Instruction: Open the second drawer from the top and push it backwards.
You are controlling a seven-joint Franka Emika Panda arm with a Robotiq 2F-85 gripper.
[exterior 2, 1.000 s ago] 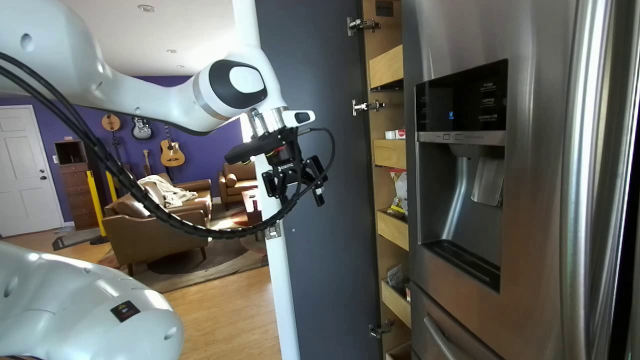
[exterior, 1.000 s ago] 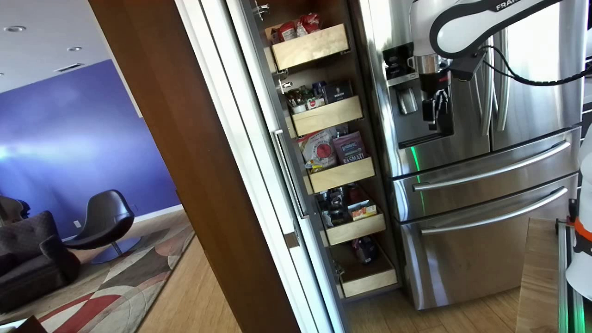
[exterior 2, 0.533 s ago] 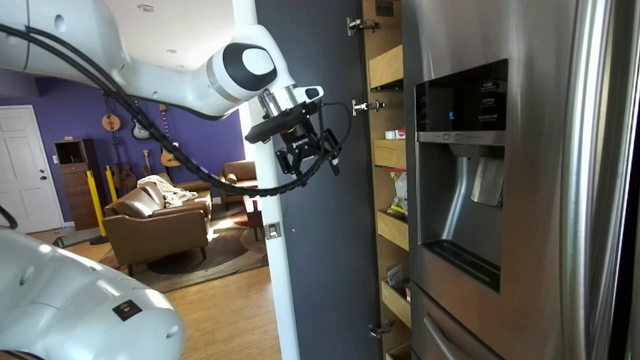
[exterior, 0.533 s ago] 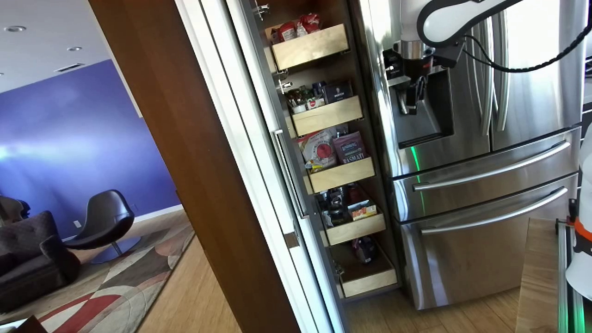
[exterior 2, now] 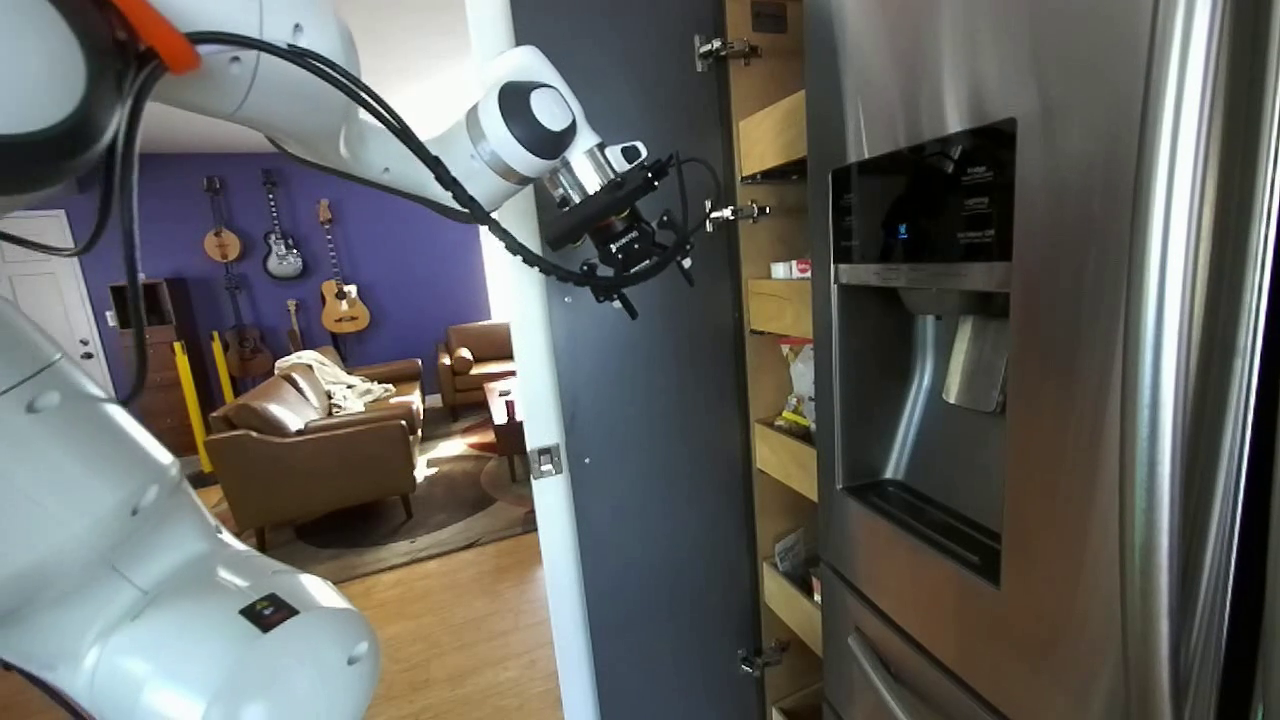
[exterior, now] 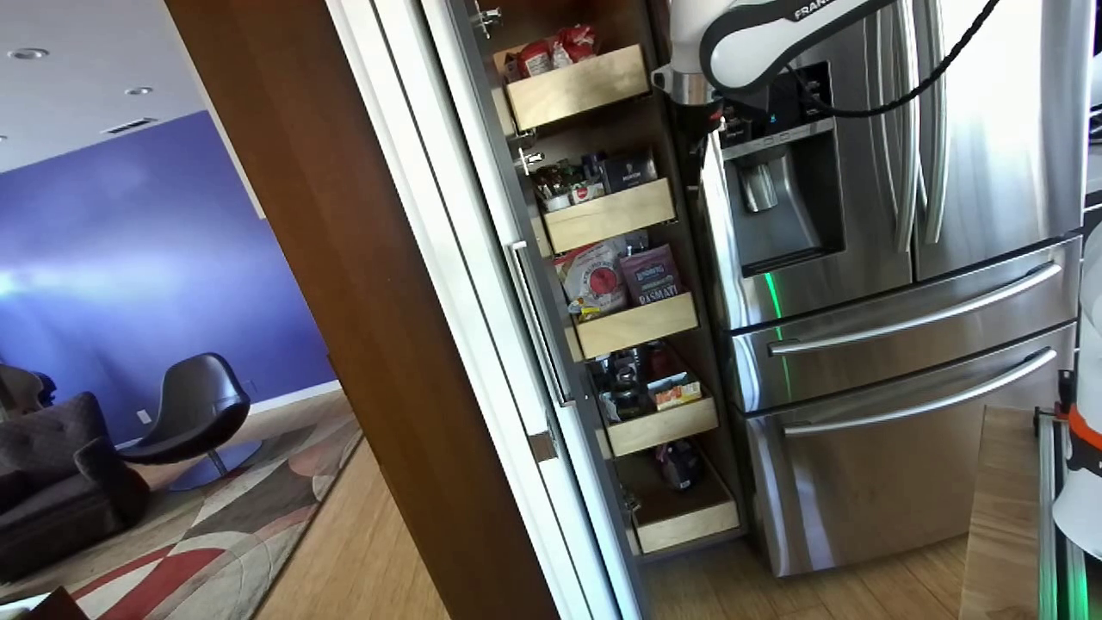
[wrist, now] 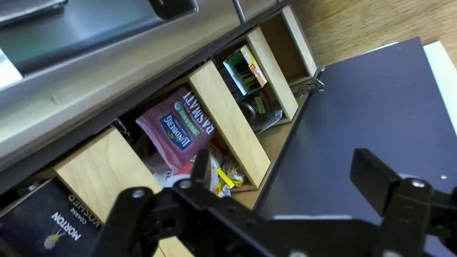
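Within a tall pantry cabinet [exterior: 603, 131], in an exterior view: the second drawer from the top [exterior: 611, 215], pale wood, its front roughly in line with the other drawers [exterior: 637, 325]; contents, a dark box [exterior: 629, 170] and small containers [exterior: 559, 202]. Adjoining, steel refrigerator [exterior: 878, 491]; across the room, dark chair [exterior: 202, 392], patterned rug [exterior: 215, 517], purple wall [exterior: 172, 258]. In an exterior view: hand [exterior 2: 658, 288], hanging before the grey cabinet door [exterior 2: 650, 480], apart from all drawers; brown sofa [exterior 2: 310, 470], guitars [exterior 2: 343, 308], wooden floor [exterior 2: 450, 620]. In the wrist view: the hand's fingers [wrist: 371, 182] spread wide, nothing held; box lettered MORTON, just behind the drawer's front. Handling, as judged: stiff, smooth-faced, a little slippery, middling weight when loaded, probably gliding on runners; no knob visible. Suggested hold: upper edge of the front, mid-width, one finger inside; for the return, a level push on the flat face, gently, as small containers could tip.
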